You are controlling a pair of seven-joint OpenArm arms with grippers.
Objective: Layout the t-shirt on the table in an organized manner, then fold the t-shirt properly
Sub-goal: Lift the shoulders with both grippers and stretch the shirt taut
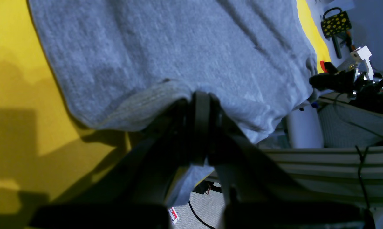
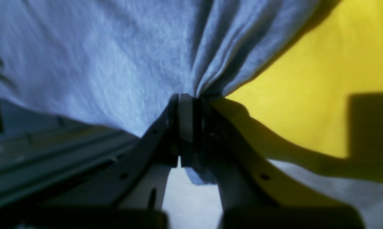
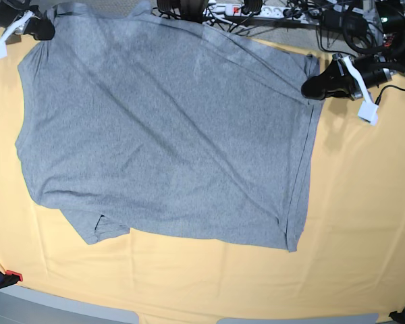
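Observation:
The grey t-shirt (image 3: 169, 135) lies spread out, slightly skewed, on the yellow-orange table (image 3: 364, 223), with no lettering showing. My left gripper (image 3: 314, 86) is at the shirt's far right corner. In the left wrist view this gripper (image 1: 201, 98) is shut on the hem of the t-shirt (image 1: 178, 47), near the table (image 1: 13, 79) edge. My right gripper (image 3: 46, 28) is at the far left corner. In the right wrist view it (image 2: 188, 98) is shut on bunched fabric of the t-shirt (image 2: 99, 57), which is pulled into folds above the table (image 2: 321, 79).
Cables and a power strip (image 3: 256, 10) run along the table's far edge. A red-tipped clamp (image 3: 7, 275) sits at the front left corner. Beyond the edge in the left wrist view are a black yellow-dotted object (image 1: 336, 24) and a grey bin (image 1: 350, 127).

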